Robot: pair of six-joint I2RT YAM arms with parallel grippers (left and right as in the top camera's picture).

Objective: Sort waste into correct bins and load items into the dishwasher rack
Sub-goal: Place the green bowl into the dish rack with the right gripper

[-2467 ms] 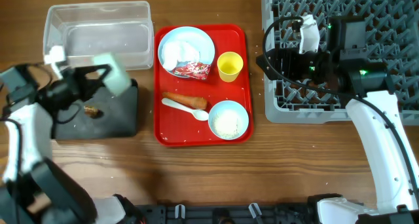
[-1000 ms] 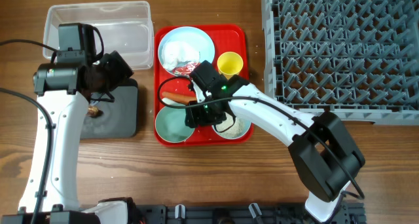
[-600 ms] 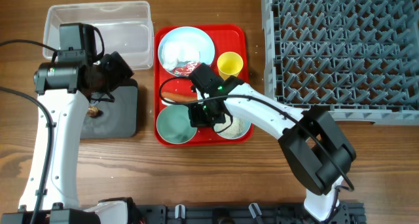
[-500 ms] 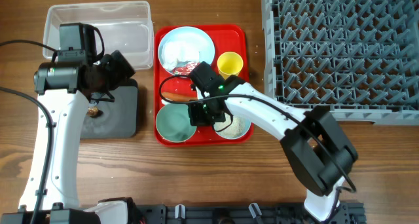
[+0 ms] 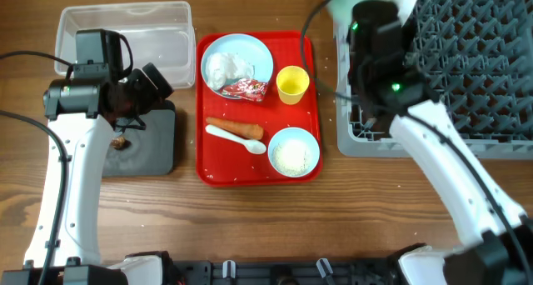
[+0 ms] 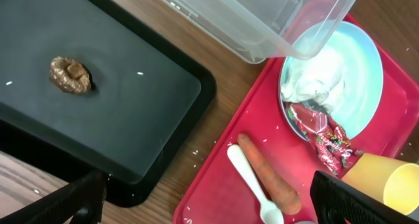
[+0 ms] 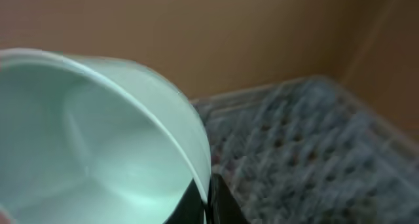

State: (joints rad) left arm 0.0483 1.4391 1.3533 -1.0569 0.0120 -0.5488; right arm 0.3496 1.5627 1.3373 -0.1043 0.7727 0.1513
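Bowl (image 7: 98,152) seemingly within right claw (image 7: 200,198)

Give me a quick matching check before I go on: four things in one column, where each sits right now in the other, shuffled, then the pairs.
Things:
1. brown food scrap
2. red snack wrapper
3. rice grains
4. empty bowl

Places:
A. at the edge of the pale blue plate
B. pinched by its rim in the right gripper
C. in the other bowl, on the red serving tray
D. in the black tray

Pairs: 1-D, 2-A, 3-C, 4-B
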